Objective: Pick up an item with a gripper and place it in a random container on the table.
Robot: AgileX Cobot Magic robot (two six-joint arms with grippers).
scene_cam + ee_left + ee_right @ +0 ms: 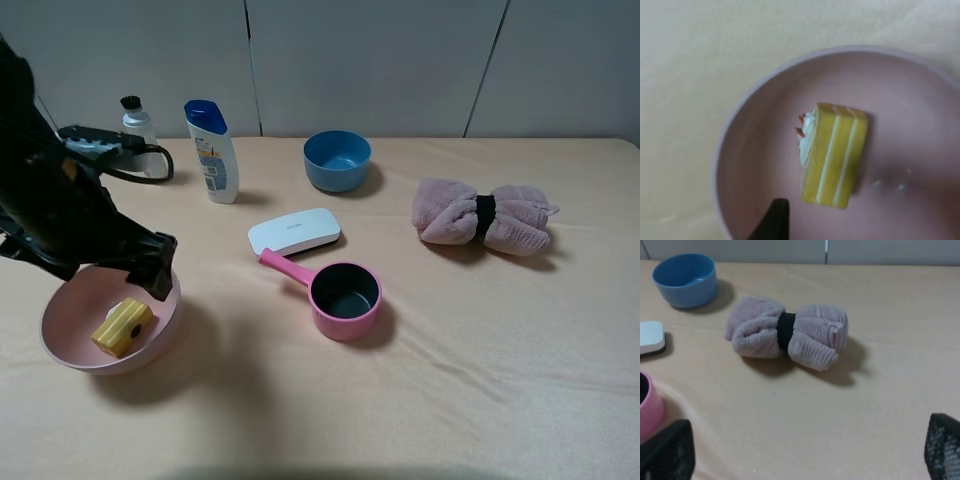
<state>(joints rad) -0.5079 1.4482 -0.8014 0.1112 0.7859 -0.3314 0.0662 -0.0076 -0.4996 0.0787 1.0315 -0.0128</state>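
The small yellow block [122,326] lies loose inside the large pale-pink bowl [150,350] at the front left of the table. In the left wrist view the block [835,157] rests on its side on the bowl's floor [750,165], its white-and-red decoration facing the bowl wall. My left gripper [152,266] hangs just above the bowl's far rim, open and empty; one black fingertip [772,220] shows, apart from the block. My right gripper [805,460] is open and empty over bare table, out of the exterior view.
A pink saucepan [340,300] and a white flat case [294,232] sit mid-table. A blue bowl [337,160] stands behind them, with a shampoo bottle [213,150] and a small bottle [137,125] at back left. A rolled pink towel [483,215] lies right, also in the right wrist view [815,335].
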